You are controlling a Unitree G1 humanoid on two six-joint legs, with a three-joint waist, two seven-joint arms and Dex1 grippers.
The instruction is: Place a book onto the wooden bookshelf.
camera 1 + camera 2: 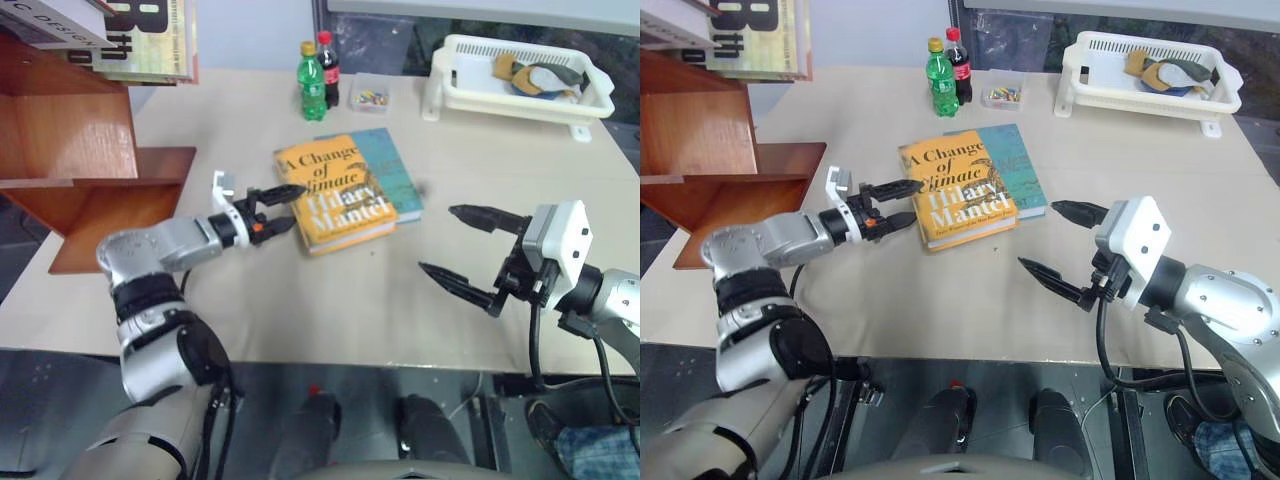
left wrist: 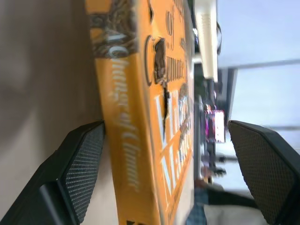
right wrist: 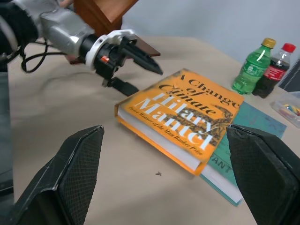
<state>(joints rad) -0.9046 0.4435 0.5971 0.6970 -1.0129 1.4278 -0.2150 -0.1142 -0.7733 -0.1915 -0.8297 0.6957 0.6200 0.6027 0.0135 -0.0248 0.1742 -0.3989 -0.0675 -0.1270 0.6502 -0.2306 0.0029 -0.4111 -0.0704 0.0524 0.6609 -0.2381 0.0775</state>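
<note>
The orange-yellow book [image 1: 335, 200], titled "A Change of Climate", lies flat on the table, resting partly on a teal book [image 1: 388, 165]. My left gripper [image 1: 284, 208] is open at the orange book's near left edge, one finger over the cover and the other beside the spine. In the left wrist view the orange spine [image 2: 126, 131] runs between the two spread fingers [image 2: 79, 164]. My right gripper [image 1: 440, 240] is open and empty, hanging to the right of the books. The reddish-brown wooden bookshelf [image 1: 90, 150] stands at the table's left.
Pale books with big black letters [image 1: 150, 40] lean on the shelf's top. A green bottle [image 1: 311, 85], a cola bottle [image 1: 328, 62] and a small clear box [image 1: 369, 96] stand behind the books. A white basket [image 1: 470, 85] sits at the back right.
</note>
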